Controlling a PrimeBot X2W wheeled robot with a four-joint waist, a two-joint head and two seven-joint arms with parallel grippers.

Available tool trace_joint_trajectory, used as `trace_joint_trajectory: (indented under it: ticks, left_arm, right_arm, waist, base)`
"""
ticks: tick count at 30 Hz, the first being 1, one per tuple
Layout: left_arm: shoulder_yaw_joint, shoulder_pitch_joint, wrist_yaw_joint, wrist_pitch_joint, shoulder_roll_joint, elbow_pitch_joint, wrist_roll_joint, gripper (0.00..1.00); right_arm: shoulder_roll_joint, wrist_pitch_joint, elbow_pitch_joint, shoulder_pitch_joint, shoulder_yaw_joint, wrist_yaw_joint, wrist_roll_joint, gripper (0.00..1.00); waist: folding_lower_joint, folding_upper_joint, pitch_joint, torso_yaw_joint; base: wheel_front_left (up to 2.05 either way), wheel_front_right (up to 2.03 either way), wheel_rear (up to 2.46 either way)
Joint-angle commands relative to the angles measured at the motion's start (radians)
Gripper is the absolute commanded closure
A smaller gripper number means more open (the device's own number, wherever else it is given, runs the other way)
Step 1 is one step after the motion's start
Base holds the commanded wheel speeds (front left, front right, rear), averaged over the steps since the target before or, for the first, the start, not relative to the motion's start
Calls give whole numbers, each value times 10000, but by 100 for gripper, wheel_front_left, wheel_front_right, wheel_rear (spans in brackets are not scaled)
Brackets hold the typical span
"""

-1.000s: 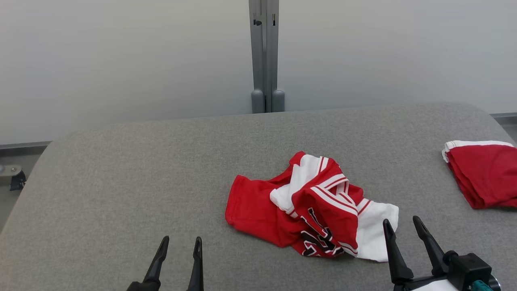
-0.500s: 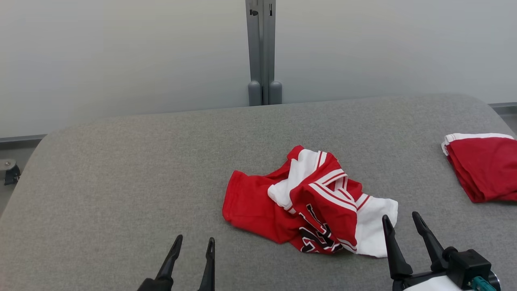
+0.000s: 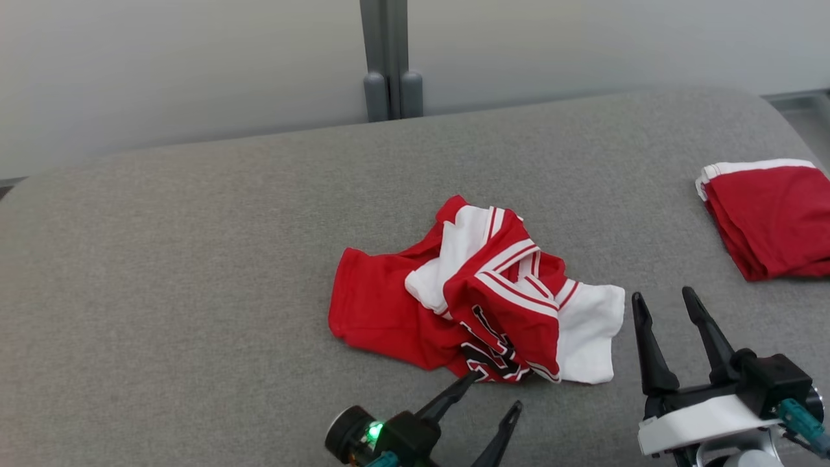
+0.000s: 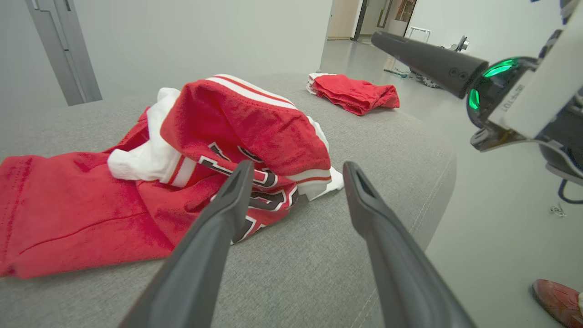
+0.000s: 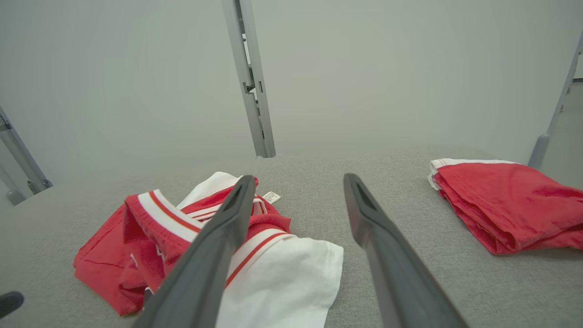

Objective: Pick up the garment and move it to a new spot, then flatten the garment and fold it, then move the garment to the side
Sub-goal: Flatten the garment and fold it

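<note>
The crumpled red-and-white garment [image 3: 480,305] lies in a heap on the grey bench [image 3: 194,259], toward its near edge and a little right of the middle. The left gripper [image 3: 497,391] stands with jaws spread and empty at the near edge, one fingertip right at the garment's lettered hem, while the right gripper [image 3: 663,295], likewise spread and empty, sits just beside its white sleeve. A folded red garment [image 3: 768,217] rests well apart at the bench's right edge.
</note>
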Motion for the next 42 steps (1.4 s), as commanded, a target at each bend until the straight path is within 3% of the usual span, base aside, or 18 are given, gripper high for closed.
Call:
trace_joint_trajectory:
  ticks: [1, 5, 9, 18, 23, 24, 25, 26, 27, 29, 30, 42]
  left_arm:
    - [-365, -503, -14, 69, 18, 304, -488, 0]
    - [-1337, -1571, -13, 469, 32, 879, -1490, 0]
    - [-1887, -2156, 436, 1067, 16, 1011, -2520, 0]
    - [-2486, -3212, 2781, 1245, 29, 964, -3752, 0]
    - [-2617, -3680, 3640, 1003, 27, 1381, -3957, 0]
    - [-2617, -3725, 3738, 950, 25, 1464, -4040, 31]
    - [-2612, -3755, 3815, 915, 27, 1537, -4127, 51]
    - [-2643, -3821, 3875, 864, 25, 1608, -4226, 53]
    - [-2663, -3882, 3927, 834, 24, 1649, -4322, 53]
    - [-2741, -4015, 4023, 783, 25, 1767, -4500, 4]
    - [-2783, -4100, 4077, 801, 25, 1871, -4665, 0]
    - [-3610, -5648, 4516, 701, 27, 3295, -5961, 0]
  right_arm:
    - [-29, -27, -31, -239, -73, 0, -9, 0]
    - [-5, -27, 16, -570, -165, 0, -24, 0]
    - [46, -27, 74, -793, -108, 0, -16, 0]
    - [169, -27, 121, -900, 57, 0, -34, 0]
    - [228, -27, 184, -993, 184, 0, -73, 0]
    - [231, -27, 189, -1000, 209, 0, -71, 0]
    - [234, -27, 200, -1004, 228, 0, -73, 0]
    - [233, -27, 209, -1023, 242, 0, -78, 0]
    - [223, -27, 214, -1046, 262, 0, -77, 0]
    - [186, -27, 223, -1080, 312, 0, -82, 0]
    - [165, -27, 231, -1097, 343, 0, -81, 0]
    - [24, -27, 334, -1509, 811, 0, 20, 0]
  waist:
    - [0, 0, 823, -731]
    - [0, 0, 1312, -1314]
    - [0, 0, 1653, -1853]
    - [0, 0, 2084, -2394]
    - [0, 0, 2137, -2373]
    - [0, 0, 2133, -2354]
    - [0, 0, 2126, -2329]
    - [0, 0, 2113, -2285]
    - [0, 0, 2106, -2253]
    - [0, 0, 2092, -2179]
    - [0, 0, 2094, -2153]
    - [0, 0, 2416, -2486]
  base:
    - [0, 0, 0]
    - [0, 0, 0]
    - [0, 0, 0]
    - [0, 0, 0]
    - [0, 0, 0]
    - [0, 0, 0]
    - [0, 0, 0]
    - [0, 0, 0]
    - [0, 0, 0]
    - [0, 0, 0]
    - [0, 0, 0]
    - [0, 0, 0]
